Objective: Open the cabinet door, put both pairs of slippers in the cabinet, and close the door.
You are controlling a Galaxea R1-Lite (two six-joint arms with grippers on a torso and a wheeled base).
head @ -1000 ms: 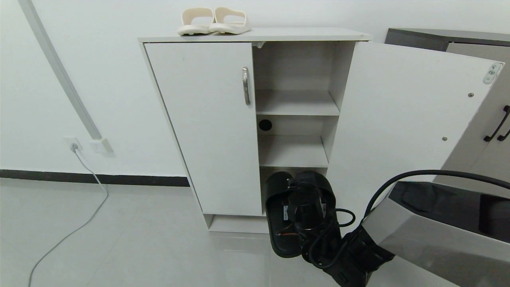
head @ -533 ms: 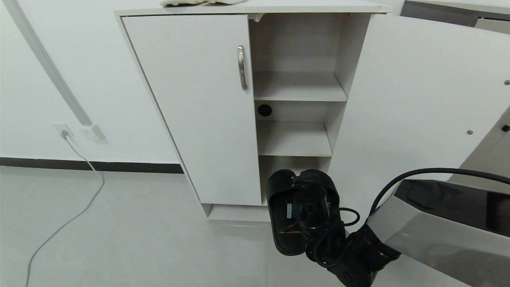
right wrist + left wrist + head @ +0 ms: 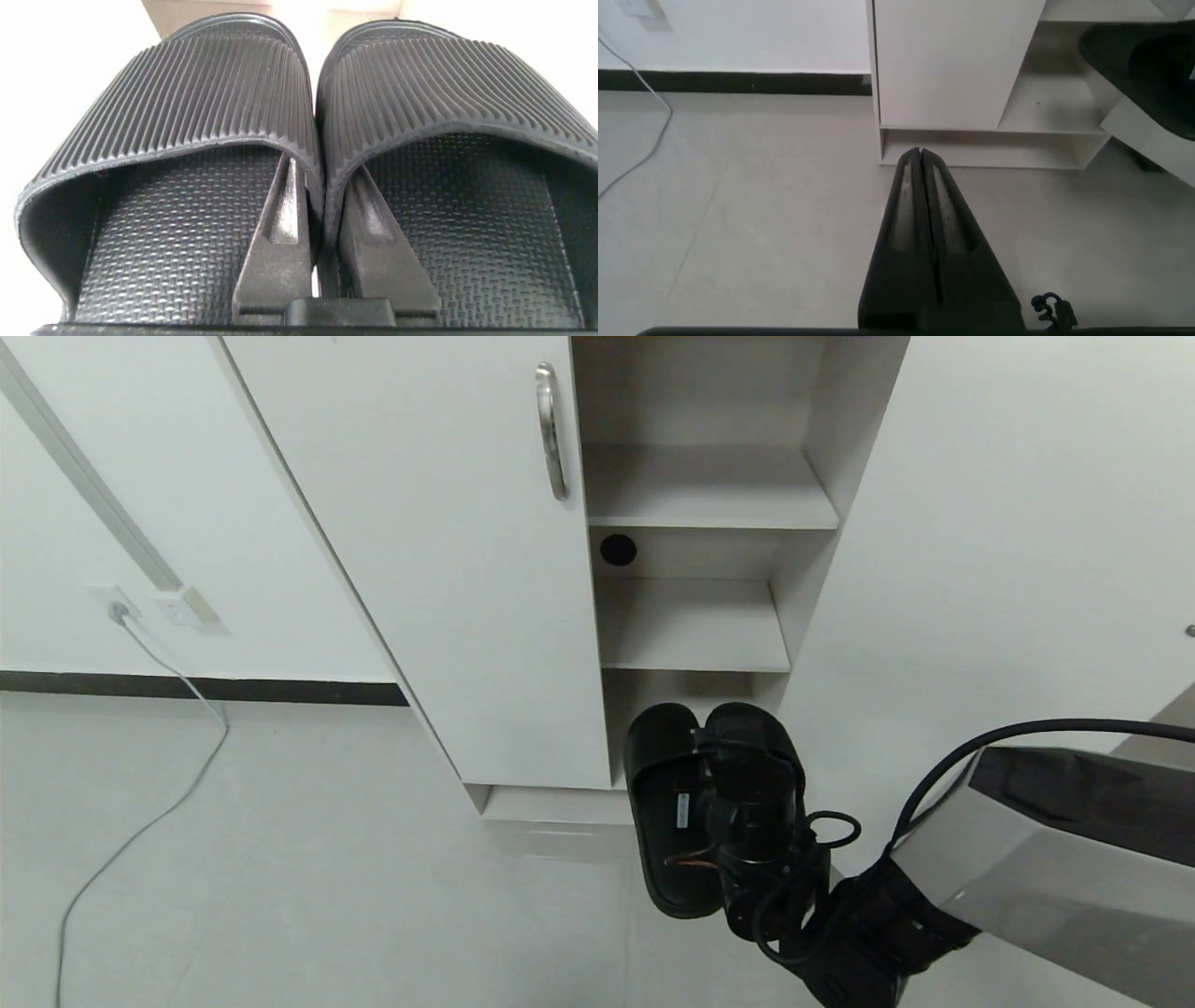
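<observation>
Where the cabinet (image 3: pixel 864 420) stands with its right door (image 3: pixel 1027 523) swung wide and its left door (image 3: pixel 420 523) shut, the head view shows a pair of black slippers (image 3: pixel 667 803) at the mouth of the bottom compartment, below the lower shelf (image 3: pixel 691 625). Their toes point into the opening and their heels reach out over the floor (image 3: pixel 327 859). The right gripper (image 3: pixel 714 761) comes in from the heel side and sits between the two slippers, gripping them. Whether the soles touch the cabinet's bottom board cannot be told. A metal handle (image 3: pixel 551 429) runs upright along the left door's inner edge, and a round hole (image 3: pixel 617 550) shows in the back panel between the upper shelf (image 3: pixel 705 485) and the lower one. On the wall to the left a socket (image 3: pixel 117 611) feeds a grey cable (image 3: pixel 149 803) that trails down across the floor. From the left wrist view, the left gripper (image 3: pixel 920 161) hangs over bare floor well short of the cabinet's plinth (image 3: pixel 990 149), its two fingers pressed flat together with nothing between them. From the right wrist view, the right gripper's fingers (image 3: pixel 280 233) reach one into each slipper under the ribbed straps (image 3: pixel 177 121), and the two adjoining inner edges of the pair are clamped between them, the slippers lying side by side and touching.
</observation>
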